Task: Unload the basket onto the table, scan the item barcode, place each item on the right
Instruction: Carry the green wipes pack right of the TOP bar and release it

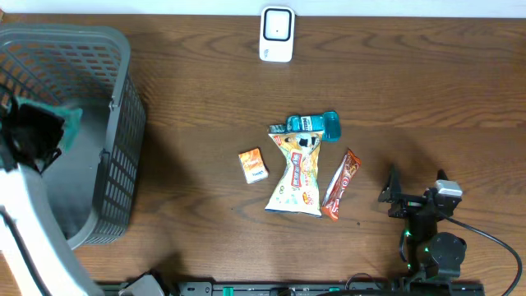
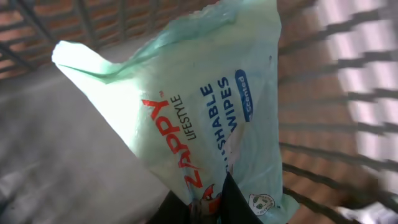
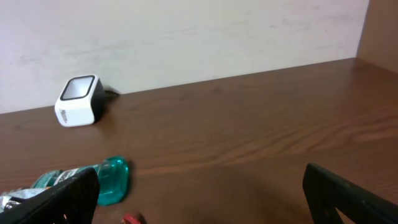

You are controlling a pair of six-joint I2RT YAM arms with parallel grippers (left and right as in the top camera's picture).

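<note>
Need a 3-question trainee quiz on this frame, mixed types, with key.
1. True or false: the left fingers are shut on the wipes pack, within the basket.
2. Which item lies at the snack bag's end nearest the scanner? A: orange box. B: teal bottle. C: chocolate bar.
3. Fill in: the right fingers stand ___.
Key: 1 true; 2 B; 3 open.

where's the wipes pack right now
The wipes pack is at the overhead view's far left, held by the left pincer within the grey basket, with mesh behind it in the left wrist view.
</note>
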